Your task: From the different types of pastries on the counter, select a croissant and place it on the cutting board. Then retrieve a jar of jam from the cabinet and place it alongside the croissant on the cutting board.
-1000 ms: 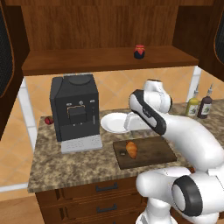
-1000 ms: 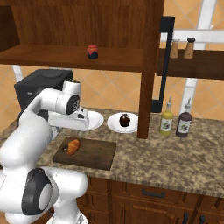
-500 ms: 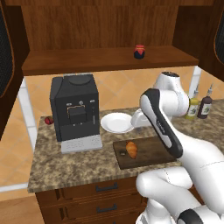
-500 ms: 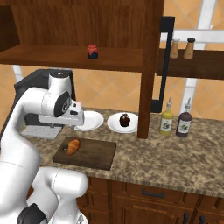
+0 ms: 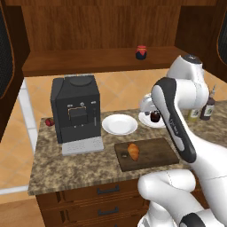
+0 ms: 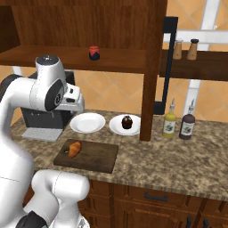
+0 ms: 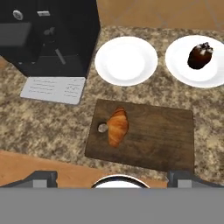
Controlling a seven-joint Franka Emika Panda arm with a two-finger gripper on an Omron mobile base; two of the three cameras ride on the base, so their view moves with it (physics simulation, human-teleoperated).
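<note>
The golden croissant (image 7: 117, 127) lies free on the left part of the dark cutting board (image 7: 157, 140), beside its small hole. My gripper (image 7: 113, 178) hangs well above the board, looking down at a forward slant, open with nothing between its fingertips (image 7: 41, 179). From the base views the croissant (image 5: 133, 150) (image 6: 74, 149) rests on the board (image 5: 150, 155) (image 6: 95, 158) near the counter's front edge. The jar of jam (image 5: 141, 52) (image 6: 93, 52), dark with a red lid, stands on the cabinet shelf (image 6: 53, 60). A dark chocolate pastry (image 7: 200, 56) (image 6: 127, 122) sits on a white plate (image 7: 192, 74).
An empty white plate (image 7: 126, 59) (image 6: 87, 122) lies behind the board. A black coffee machine (image 5: 75, 111) (image 7: 48, 35) stands at the left. Two bottles (image 6: 169, 124) (image 6: 187, 126) stand at the right, past a wooden cabinet post (image 6: 149, 89). Drawers run below the granite counter (image 5: 66, 168).
The arm has risen and straightened, lifting the hand away from the cutting board. The croissant stays lying on the board. The jaws remain wide.
</note>
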